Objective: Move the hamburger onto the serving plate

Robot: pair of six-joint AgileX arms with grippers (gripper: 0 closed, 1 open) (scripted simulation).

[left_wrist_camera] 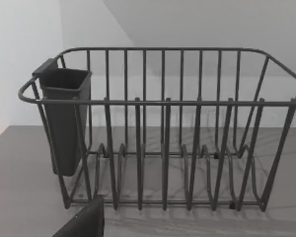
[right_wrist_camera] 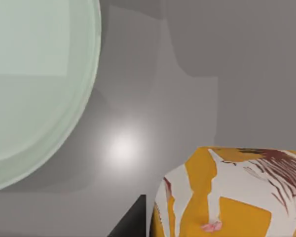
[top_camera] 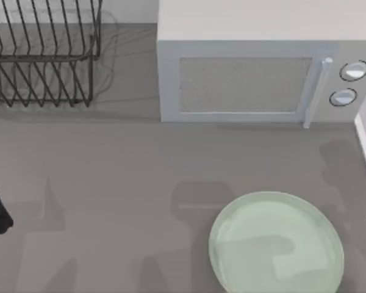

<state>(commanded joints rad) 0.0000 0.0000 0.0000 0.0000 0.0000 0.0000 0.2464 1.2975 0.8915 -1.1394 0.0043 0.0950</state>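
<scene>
Step in hand looks like the carry: the hamburger (right_wrist_camera: pixel 227 195) is held in the right gripper beside the serving plate (top_camera: pixel 276 244), off its rim, seen close under the right wrist camera. Plate is bare, near right. Right arm at the right edge, left arm at the left edge; cannot tell how the left arm's jaws stand. Next: carry the burger over the rim. Grey desk; microwave (top_camera: pixel 262 73) far centre, wire dish rack (top_camera: pixel 43 55) far left.
</scene>
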